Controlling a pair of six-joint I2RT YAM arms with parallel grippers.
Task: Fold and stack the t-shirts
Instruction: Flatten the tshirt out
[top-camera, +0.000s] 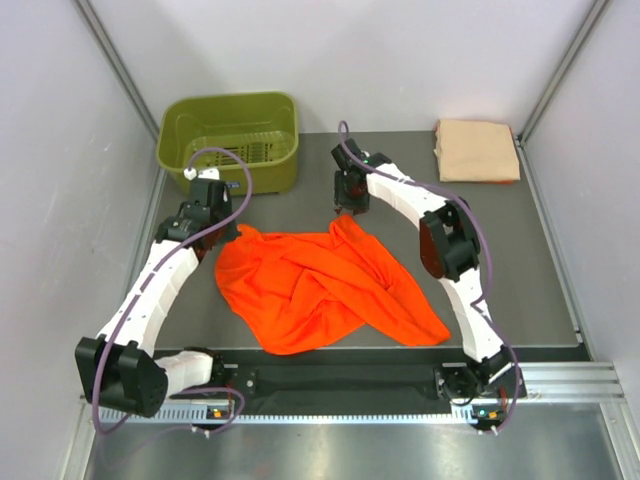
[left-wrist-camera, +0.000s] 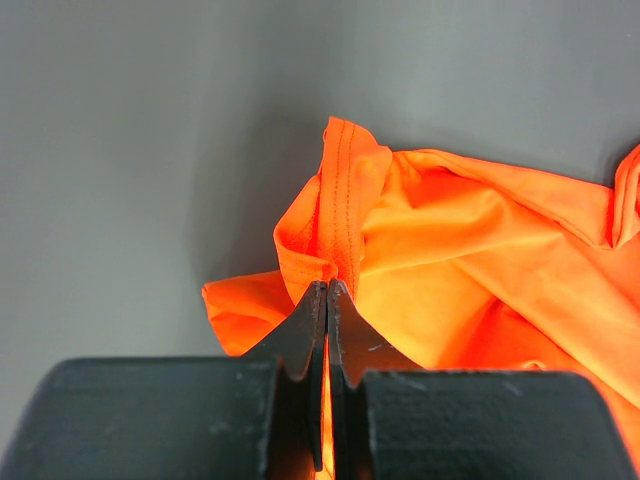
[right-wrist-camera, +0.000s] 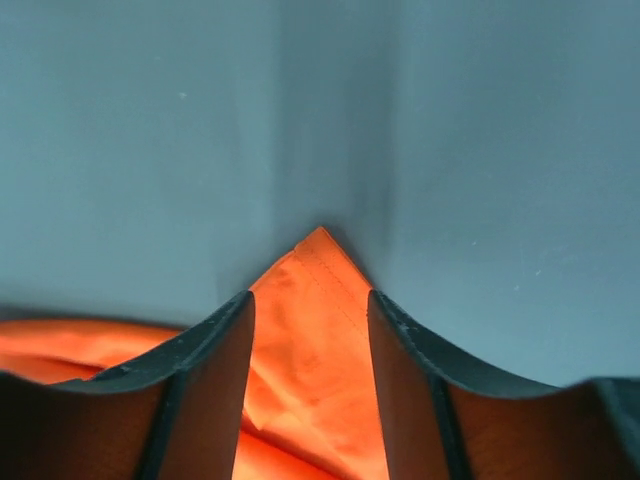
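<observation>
1. Lying crumpled on the grey table just beyond the arm bases, the orange t-shirt is a loose, wrinkled heap. It is not spread flat and has no fold in it.
2. At the shirt's far left edge, the left gripper is clenched on a stitched hem, with the cloth pinched between its closed fingers.
3. At the far middle edge, the right gripper stands with its jaws apart. They straddle a pointed corner of the orange cloth lying on the table between them, and they have no grip on it.
4. Farther back, in the far right corner, the peach t-shirt lies folded into a neat square, well apart from the orange one.
5. In the far left corner sits the olive-green basket, with neither shirt in it.
6. By this showing the task is roughly half done. One shirt is folded; the orange one has yet to be spread, folded and stacked with the peach one.
</observation>
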